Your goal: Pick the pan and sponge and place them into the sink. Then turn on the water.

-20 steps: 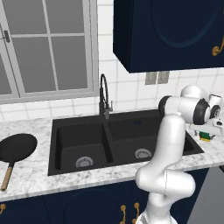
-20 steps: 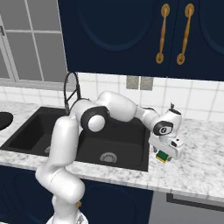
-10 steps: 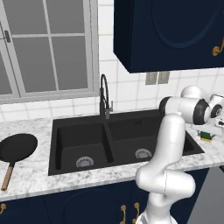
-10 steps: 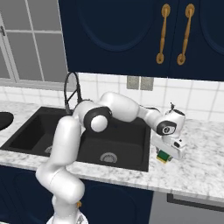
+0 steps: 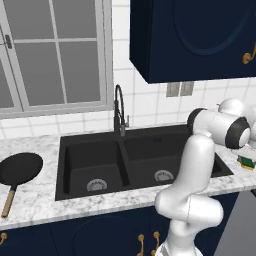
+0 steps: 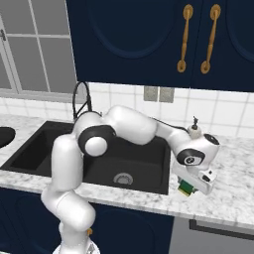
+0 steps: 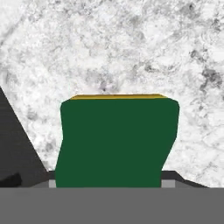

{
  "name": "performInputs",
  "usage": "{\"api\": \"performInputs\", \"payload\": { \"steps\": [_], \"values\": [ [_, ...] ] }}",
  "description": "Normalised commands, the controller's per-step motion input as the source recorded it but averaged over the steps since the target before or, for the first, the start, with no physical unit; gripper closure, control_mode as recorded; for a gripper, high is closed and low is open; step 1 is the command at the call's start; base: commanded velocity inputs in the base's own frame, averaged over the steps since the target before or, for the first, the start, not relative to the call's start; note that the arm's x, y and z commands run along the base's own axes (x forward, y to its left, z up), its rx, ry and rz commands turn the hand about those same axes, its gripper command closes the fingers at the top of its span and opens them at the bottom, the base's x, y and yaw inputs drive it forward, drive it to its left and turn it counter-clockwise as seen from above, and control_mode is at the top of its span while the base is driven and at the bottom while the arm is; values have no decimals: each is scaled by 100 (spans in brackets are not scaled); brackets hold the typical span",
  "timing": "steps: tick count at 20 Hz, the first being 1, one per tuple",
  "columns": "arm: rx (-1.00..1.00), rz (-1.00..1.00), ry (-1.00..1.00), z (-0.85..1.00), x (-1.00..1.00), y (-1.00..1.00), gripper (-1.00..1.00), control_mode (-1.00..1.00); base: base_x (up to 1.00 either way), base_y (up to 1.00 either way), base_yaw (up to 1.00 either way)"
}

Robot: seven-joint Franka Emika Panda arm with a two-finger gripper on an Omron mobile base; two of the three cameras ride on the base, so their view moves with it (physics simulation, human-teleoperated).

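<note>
The pincer (image 6: 192,187) is down on the marble worktop (image 6: 233,198) at about 3 o'clock from the sink (image 6: 149,154), right over the sponge (image 7: 116,140). In the hand view the green scrub face rises between the two tips at 6 o'clock, with the yellow body a thin line at its 12 o'clock edge. The sides look slightly pinched, which suggests the jaws are pressing in, but the contact itself sits below the frame edge, so I cannot tell if the pincer is gripping it or just closing around it. The sponge lies just beside the sink's right rim, seen at about 3 o'clock in the left base view (image 5: 246,162). To do this step well, I would let the jaws finish closing before any lift, since a soft sponge gives and can slip if pulled early. Then lift straight up enough to clear the rim, carry toward 9 o'clock over the right basin, and let go low. The pan (image 5: 20,170) rests well apart on the worktop at 9 o'clock of the sink, untouched, and the faucet (image 5: 119,107) at the back shows no water.
</note>
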Motion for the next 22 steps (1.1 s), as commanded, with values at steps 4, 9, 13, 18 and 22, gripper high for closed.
{"api": "performInputs", "payload": {
  "steps": [4, 9, 13, 18, 22],
  "values": [
    [-7, 8, -21, 68, -100, 98, 100, -100, 0, 0, 0],
    [-13, 9, -11, 94, -76, 100, 100, -100, 0, 0, 0],
    [-19, 16, -2, 96, -27, 100, 100, -100, 0, 0, 0],
    [-14, 22, 3, 71, -32, 100, 100, -100, 0, 0, 0],
    [-10, 17, -7, 64, -18, 100, 100, -100, 0, 0, 0]
  ]
}}
